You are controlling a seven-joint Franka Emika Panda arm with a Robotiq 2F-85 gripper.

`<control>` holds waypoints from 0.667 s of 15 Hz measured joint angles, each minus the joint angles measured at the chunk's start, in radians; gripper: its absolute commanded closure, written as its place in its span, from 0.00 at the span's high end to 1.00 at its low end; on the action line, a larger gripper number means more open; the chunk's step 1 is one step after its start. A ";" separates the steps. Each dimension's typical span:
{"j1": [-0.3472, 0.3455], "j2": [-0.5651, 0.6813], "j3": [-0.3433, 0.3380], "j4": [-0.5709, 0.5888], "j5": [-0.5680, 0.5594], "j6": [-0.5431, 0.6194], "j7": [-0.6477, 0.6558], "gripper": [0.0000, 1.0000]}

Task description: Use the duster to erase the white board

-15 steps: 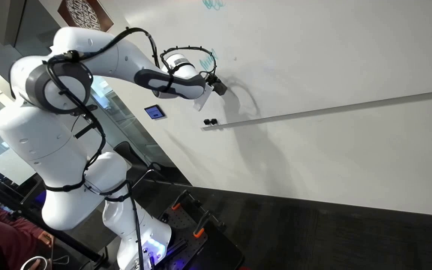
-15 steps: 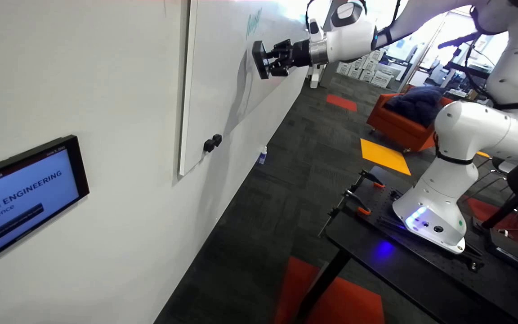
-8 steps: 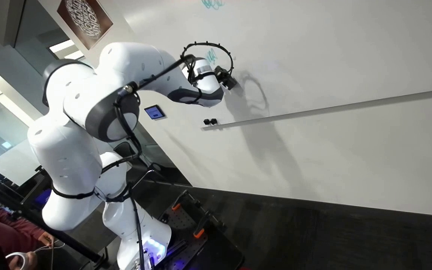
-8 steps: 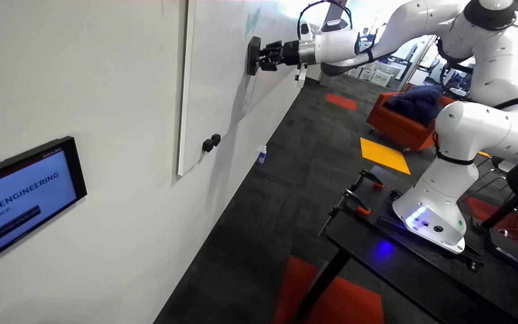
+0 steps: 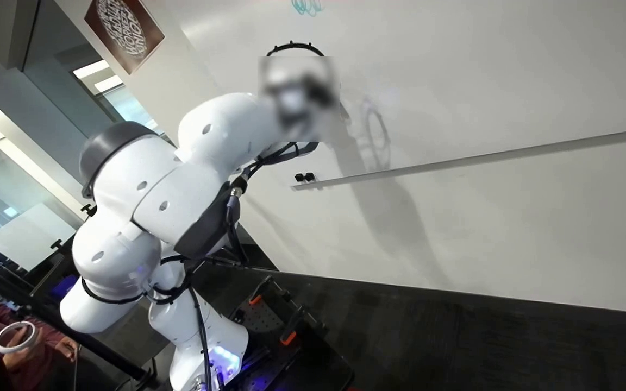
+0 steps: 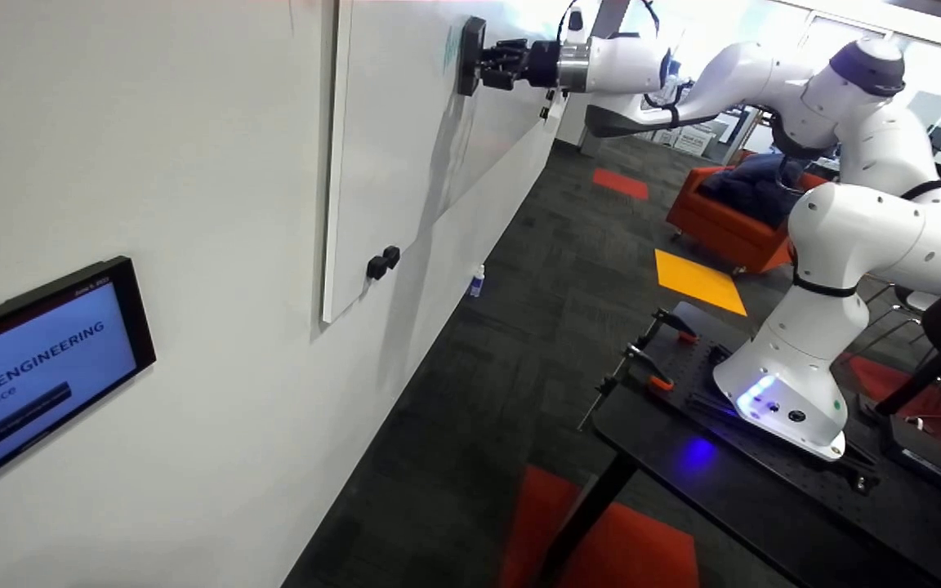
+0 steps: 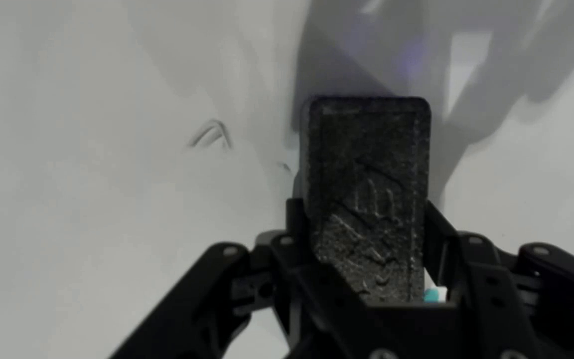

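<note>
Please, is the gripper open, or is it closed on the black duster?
The gripper is closed on the duster: in the wrist view, its fingers touch both long sides.

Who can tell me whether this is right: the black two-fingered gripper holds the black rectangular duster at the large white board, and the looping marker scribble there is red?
Not quite: the looping marker scribble is teal, not red, as an exterior view shows. The rest stands: the black gripper holds the black rectangular duster at the large white board.
</note>
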 measured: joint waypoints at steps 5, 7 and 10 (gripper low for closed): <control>0.018 -0.032 0.044 -0.066 0.078 -0.170 -0.201 0.31; 0.032 -0.033 0.056 -0.089 0.085 -0.209 -0.240 0.31; 0.067 -0.034 0.066 -0.117 0.102 -0.232 -0.279 0.31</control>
